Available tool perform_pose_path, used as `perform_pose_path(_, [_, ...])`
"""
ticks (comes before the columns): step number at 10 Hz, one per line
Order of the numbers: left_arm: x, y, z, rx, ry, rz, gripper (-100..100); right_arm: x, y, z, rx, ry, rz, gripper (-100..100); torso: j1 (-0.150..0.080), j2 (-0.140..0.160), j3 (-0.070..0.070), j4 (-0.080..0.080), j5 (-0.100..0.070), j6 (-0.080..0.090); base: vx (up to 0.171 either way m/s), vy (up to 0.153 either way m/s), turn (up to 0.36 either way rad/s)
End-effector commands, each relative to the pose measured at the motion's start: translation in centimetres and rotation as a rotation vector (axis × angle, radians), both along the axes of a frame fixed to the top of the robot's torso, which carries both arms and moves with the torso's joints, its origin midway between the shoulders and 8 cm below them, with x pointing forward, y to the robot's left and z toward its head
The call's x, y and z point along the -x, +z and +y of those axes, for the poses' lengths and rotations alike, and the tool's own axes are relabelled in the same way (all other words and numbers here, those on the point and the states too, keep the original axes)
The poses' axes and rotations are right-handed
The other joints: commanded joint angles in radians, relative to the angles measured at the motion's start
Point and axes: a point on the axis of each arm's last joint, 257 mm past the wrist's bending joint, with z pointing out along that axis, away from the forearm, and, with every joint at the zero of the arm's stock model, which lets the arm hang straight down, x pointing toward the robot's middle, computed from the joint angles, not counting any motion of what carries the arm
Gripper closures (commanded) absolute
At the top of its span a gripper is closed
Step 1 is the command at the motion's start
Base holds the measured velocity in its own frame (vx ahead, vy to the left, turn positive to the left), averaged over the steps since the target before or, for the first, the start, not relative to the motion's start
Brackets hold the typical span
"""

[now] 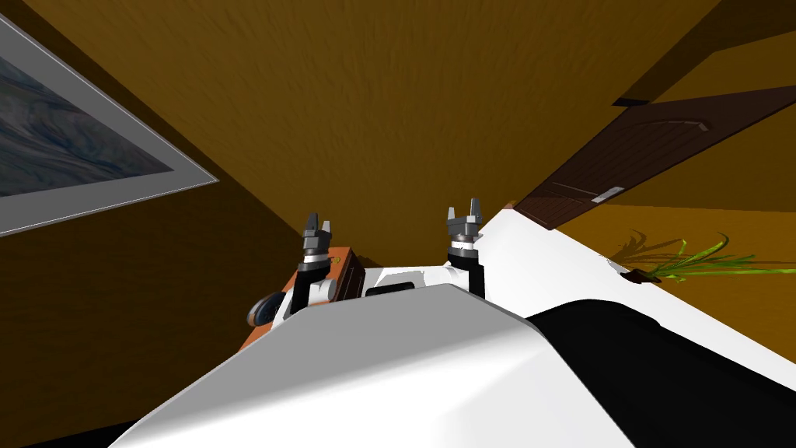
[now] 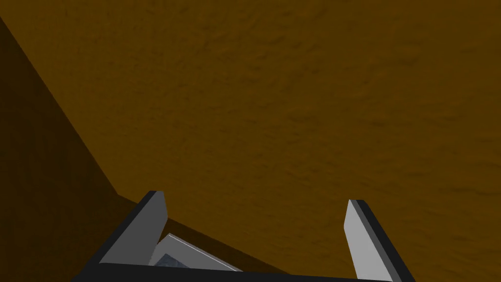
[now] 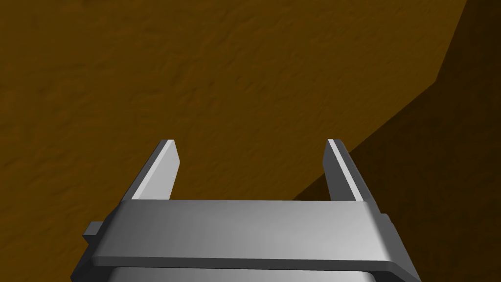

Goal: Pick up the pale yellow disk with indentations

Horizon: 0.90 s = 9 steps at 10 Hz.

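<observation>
— Fingers?
— Your left gripper [image 1: 317, 224] is raised toward the ochre-brown wall [image 1: 404, 93], fingers [image 2: 149, 225] spread apart, empty. Your right gripper [image 1: 464, 210] is raised beside it, fingers [image 3: 164, 169] spread apart, empty.
— Pale yellow disk with indentations?
— Can't tell where it sits. You have an orange-brown box [image 1: 346, 268] just beside the left arm, a flat white surface [image 1: 544, 264] right of the right arm, and a dark brown door [image 1: 622, 163] and a green leafy plant [image 1: 699, 260] beyond it.

The wall [image 1: 389, 93] is mottled ochre-brown, the far-right door [image 1: 622, 163] dark brown. The left picture [image 1: 54, 148] swirls blue-grey, grey-framed. The left gripper [image 1: 317, 225] and right gripper [image 1: 464, 207] are grey; the near-left block [image 1: 340, 258] seems orange.
</observation>
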Motion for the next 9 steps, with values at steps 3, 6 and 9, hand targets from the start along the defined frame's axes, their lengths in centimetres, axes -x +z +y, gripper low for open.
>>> perform_pose_path(3, [-2.5,-3.6,1.2,-0.011,0.01,0.106,-100,0.0,0.0,0.0,0.0,0.0,0.0,0,0.0,-0.001,0.0,0.0,0.0,0.0,0.006,0.006,-0.014])
perform_pose_path(6, [-5.0,-7.8,2.6,-0.029,0.029,0.23,-100,0.0,0.0,0.0,0.0,0.0,0.0,0,0.0,-0.001,-0.001,0.0,0.0,0.0,0.016,0.004,-0.012])
perform_pose_path(9, [-6.3,-10.8,3.7,-0.038,0.045,0.311,-100,0.0,0.0,0.0,0.0,0.0,0.0,0,0.0,-0.003,-0.001,-0.001,0.0,0.0,0.026,0.01,-0.005])
